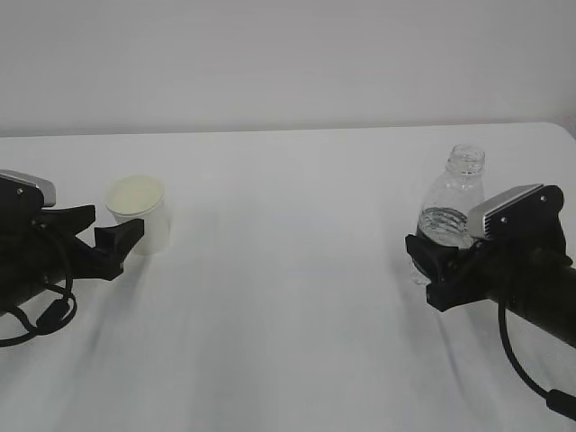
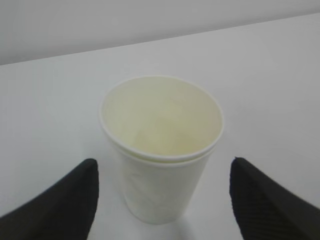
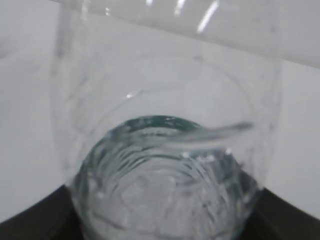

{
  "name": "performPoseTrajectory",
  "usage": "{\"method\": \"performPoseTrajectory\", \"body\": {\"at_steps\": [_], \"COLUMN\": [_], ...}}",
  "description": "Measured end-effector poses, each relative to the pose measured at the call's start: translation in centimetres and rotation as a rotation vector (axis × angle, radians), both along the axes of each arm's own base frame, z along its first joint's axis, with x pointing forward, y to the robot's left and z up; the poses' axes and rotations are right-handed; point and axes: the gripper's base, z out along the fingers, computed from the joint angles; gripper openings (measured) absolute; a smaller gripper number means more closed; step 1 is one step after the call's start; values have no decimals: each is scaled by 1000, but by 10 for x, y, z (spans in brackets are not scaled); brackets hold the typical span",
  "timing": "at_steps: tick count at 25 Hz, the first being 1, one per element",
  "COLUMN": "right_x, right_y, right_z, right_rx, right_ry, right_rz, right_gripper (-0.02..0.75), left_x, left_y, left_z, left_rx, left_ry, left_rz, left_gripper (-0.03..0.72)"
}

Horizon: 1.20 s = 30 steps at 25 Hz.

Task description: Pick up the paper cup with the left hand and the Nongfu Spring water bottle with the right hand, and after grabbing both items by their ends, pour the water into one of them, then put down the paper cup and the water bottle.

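— What sort of place is this?
— It looks like a robot test lab: a plain white tabletop (image 1: 288, 270) fills the frame, a blank pale wall (image 1: 288, 54) runs across the top, and black robot arms reach in from the left and right edges.

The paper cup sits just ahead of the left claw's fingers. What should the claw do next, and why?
Probably move forward until the paper cup is between its fingers, then close. The left claw is open with its fingertips still short of the cup, so it isn't gripping yet.
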Motion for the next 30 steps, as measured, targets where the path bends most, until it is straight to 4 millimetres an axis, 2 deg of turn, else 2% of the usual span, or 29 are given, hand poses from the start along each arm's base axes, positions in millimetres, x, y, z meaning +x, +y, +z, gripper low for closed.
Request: {"method": "performPoseTrajectory", "body": {"at_steps": [5,12,22,30], "right_x": [0,0,0,0], "right_y": [0,0,0,1], "right_z": [0,0,0,0], "right_rx": [0,0,0,-1], "right_ry": [0,0,0,0], "right_rz": [0,0,2,7], "right_gripper": [468,468,468,468], "left_x": [0,1,19,34], "left_y": [0,-1,-4,-7], "left_z": [-1,-22,-20,-32], "left_rx": [0,11,5,-11], "left_ry": [3,64,17,23], "left_rz": [0,-15,-17,-17], "left_gripper": [587,587,587,587]}}
